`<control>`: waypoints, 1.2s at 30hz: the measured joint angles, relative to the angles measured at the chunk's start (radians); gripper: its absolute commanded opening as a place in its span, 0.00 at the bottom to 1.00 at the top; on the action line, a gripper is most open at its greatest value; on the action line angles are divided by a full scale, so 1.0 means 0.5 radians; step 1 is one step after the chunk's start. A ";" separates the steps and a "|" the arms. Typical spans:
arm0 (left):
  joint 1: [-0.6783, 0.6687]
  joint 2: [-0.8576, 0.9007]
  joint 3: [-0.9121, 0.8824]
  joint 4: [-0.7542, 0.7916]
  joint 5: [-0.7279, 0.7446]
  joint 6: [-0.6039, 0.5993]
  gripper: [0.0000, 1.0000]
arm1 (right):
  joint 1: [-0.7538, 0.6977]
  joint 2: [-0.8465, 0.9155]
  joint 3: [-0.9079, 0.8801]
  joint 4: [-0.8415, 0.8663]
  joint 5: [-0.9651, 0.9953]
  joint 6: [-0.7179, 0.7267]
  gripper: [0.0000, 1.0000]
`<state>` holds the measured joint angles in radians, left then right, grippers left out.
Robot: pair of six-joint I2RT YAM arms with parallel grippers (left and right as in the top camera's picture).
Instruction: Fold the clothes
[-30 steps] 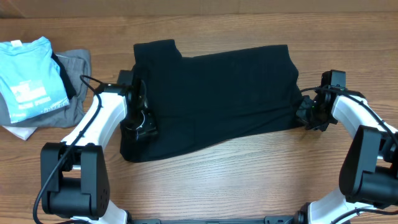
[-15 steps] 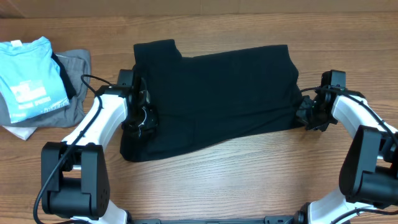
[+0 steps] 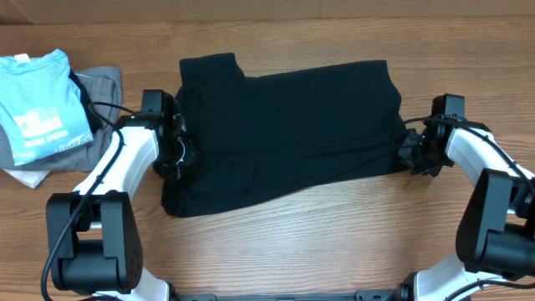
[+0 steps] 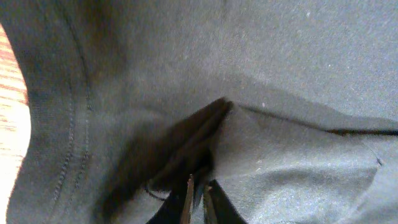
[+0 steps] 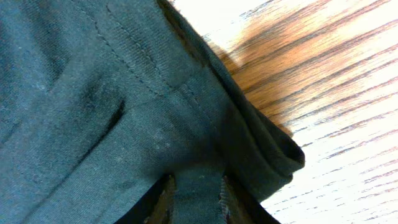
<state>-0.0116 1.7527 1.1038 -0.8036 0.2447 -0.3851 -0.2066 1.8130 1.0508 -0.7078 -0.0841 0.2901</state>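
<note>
A black garment lies spread flat across the middle of the wooden table in the overhead view. My left gripper sits at its left edge. In the left wrist view the jaws are pinched nearly together on a raised fold of the black cloth. My right gripper sits at the garment's right edge. In the right wrist view its jaws are part open around a hemmed fold of the dark cloth, right beside bare wood.
A folded light blue shirt lies on a grey garment at the far left, with a white piece under them. Bare wooden table runs along the front.
My left gripper has moved slightly toward the back, staying at the garment's left edge. The right arm has not moved.
</note>
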 measured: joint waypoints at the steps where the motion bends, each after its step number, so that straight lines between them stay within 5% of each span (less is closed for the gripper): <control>1: 0.000 0.000 0.000 -0.002 0.011 -0.002 0.13 | 0.000 0.000 0.001 0.001 -0.011 -0.001 0.37; 12: 0.001 0.000 0.000 -0.007 0.034 -0.009 0.13 | -0.001 0.001 0.455 -0.465 -0.056 0.001 0.59; 36: 0.001 0.000 0.000 -0.022 0.027 -0.009 0.14 | -0.001 0.128 0.445 -0.176 -0.009 0.124 0.48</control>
<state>-0.0113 1.7527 1.1038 -0.8146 0.2581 -0.3897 -0.2070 1.8771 1.2732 -0.7959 -0.0887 0.3523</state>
